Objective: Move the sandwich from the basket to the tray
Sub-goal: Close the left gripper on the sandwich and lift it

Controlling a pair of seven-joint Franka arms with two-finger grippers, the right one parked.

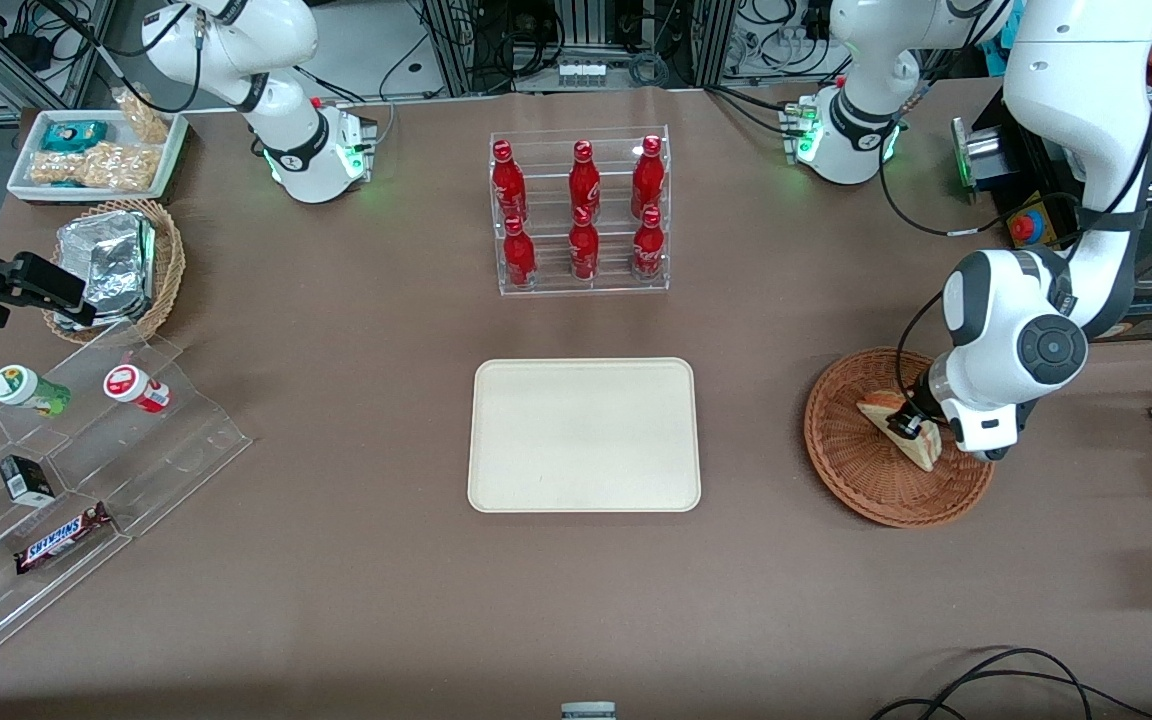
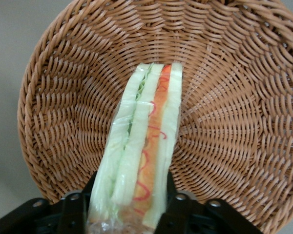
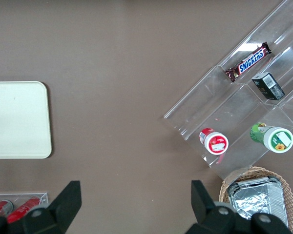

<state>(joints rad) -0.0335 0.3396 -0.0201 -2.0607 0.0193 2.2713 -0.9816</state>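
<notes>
Snacks fill the parked arm's end of the desk (image 1: 336, 600): one white tray of packets (image 1: 96, 152), one tan basket of foil packs (image 1: 116, 268), and a clear stepped stand (image 1: 86, 480) carrying two round tubs, one Snickers bar (image 1: 63, 538) and small dark boxes. Bare brown desk runs wide between that stand and the tray (image 1: 584, 436), which lies flat and bare, its rounded rim clear of everything on all four edges. Farther from the front camera than the tray stands one clear rack (image 1: 581, 212) with six red bottles, three on each of two steps, well apart from the tray's rim. Open desk also separates the tray from the basket (image 1: 861, 470), which sits toward my working end. My jaws (image 1: 908, 424) are low inside that basket, closed narrow on the sandwich (image 1: 921, 440), one finger on each bread face. One sandwich only, and it stands on edge in its clear wrap, the orange-red and pale green layers showing between my fingers (image 2: 178, 207), its tip reaching toward the basket's middle.
</notes>
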